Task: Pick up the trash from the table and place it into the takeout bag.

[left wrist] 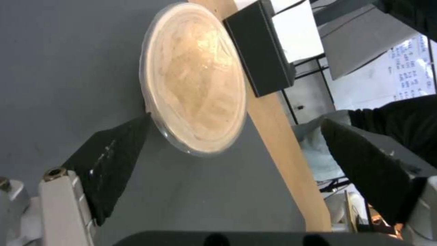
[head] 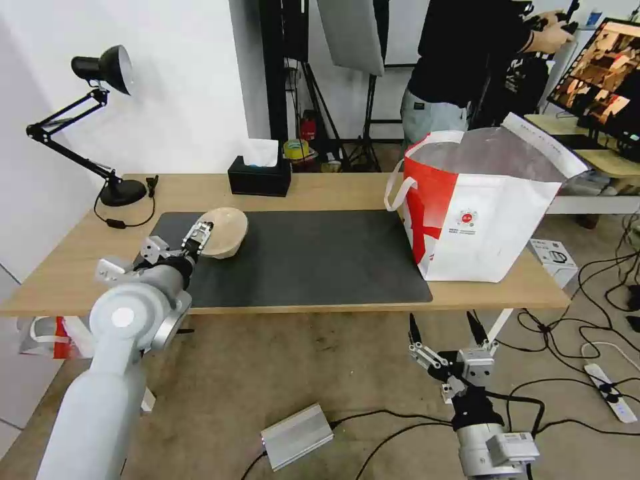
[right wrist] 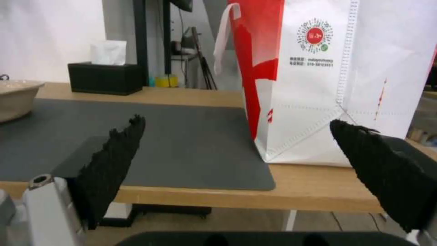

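Observation:
A beige pulp bowl (head: 225, 231) (left wrist: 196, 78) (right wrist: 13, 97) under a clear lid rests on the left part of the dark grey mat (head: 313, 257) on the wooden table (head: 333, 190). My left gripper (head: 198, 235) (left wrist: 237, 119) is open right at the bowl's near side; one finger (left wrist: 114, 160) reaches the rim and the other stands well clear of the bowl. The white and red takeout bag (head: 480, 220) (right wrist: 319, 85) stands open at the table's right end. My right gripper (head: 441, 320) (right wrist: 237, 120) is held open just in front of the table's front edge, above the height of the table top, facing the bag.
A black tissue box (head: 260, 175) and a black desk lamp (head: 107, 120) stand at the table's back left. On the floor lie cables, a silver box (head: 297, 437) and a cardboard box (head: 553, 257). A person stands behind the bag.

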Available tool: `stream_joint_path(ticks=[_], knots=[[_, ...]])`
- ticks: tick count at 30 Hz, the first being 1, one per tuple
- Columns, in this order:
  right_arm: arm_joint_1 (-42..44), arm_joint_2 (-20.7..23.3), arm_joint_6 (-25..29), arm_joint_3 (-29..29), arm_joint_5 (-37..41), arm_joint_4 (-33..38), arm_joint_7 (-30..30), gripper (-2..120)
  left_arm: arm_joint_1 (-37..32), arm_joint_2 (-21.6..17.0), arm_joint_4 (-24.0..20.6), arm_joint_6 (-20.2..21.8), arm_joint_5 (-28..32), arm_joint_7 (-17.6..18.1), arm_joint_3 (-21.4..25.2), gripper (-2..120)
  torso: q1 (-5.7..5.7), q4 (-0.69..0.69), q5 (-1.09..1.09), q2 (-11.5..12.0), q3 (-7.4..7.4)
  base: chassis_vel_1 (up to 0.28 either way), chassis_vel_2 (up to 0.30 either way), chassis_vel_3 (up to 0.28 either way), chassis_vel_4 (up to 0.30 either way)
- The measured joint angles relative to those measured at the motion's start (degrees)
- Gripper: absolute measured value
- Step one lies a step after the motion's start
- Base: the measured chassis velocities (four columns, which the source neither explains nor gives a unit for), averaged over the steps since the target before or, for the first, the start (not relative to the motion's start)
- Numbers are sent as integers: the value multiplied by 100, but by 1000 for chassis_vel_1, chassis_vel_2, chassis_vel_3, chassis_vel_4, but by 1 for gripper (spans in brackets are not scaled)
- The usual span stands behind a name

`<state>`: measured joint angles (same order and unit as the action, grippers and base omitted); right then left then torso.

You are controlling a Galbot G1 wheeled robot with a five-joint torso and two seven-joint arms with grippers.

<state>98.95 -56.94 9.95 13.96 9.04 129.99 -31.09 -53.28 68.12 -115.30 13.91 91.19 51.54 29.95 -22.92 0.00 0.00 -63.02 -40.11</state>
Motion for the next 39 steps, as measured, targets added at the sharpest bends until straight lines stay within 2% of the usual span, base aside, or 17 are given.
stream_joint_path(ticks=[6,17,26,39], knots=[[0,0,0,0,0,0,0,100,261,58,320,-25,-20,128,-62,100,0,0,0,0,0,0,0,0,0],[0,0,0,0,0,0,0,100,542,133,701,-54,-128,151,-205,100,0,0,0,-1,0,0,0,0,0],[0,0,0,0,0,0,0,100,677,231,893,-72,-250,220,-264,100,0,0,0,-1,0,0,0,0,0],[0,0,0,0,0,0,0,100,689,194,937,-59,-244,401,-259,100,1,0,0,-1,1,0,0,0,0]])
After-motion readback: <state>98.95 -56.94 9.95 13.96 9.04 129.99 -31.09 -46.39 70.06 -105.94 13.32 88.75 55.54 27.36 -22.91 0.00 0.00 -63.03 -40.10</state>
